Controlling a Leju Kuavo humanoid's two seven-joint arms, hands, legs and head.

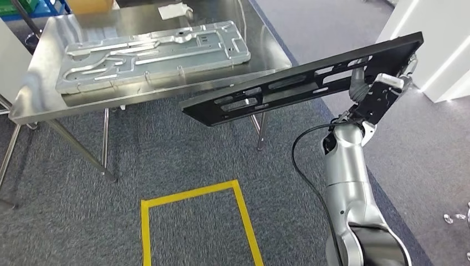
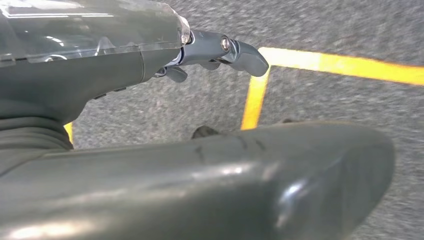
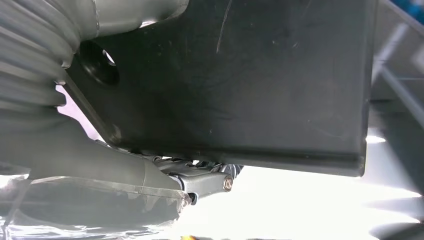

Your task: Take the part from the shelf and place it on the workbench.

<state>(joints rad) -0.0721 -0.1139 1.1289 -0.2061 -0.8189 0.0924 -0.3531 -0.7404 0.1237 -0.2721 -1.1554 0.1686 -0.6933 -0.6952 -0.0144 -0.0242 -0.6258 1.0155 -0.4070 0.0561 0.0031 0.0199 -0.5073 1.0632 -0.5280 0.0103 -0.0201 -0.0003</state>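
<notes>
Right hand (image 1: 370,88) grips black slotted panel (image 1: 288,88) at its far-right end, long axis running leftward and tilted down, free end over the steel workbench (image 1: 33,94) edge. Silver stamped plate (image 1: 149,55) occupies the benchtop. Left hand (image 2: 200,55) hangs empty, fingers loosely apart, above yellow floor tape (image 2: 320,62).

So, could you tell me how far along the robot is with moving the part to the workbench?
Done: the black part is off the shelf and gripped at one end by the right hand. In hand: it hangs tilted in the air beside the steel workbench, near its corner. Left: setting it down, perhaps beside the silver panel, and letting go. The left hand holds nothing.
</notes>
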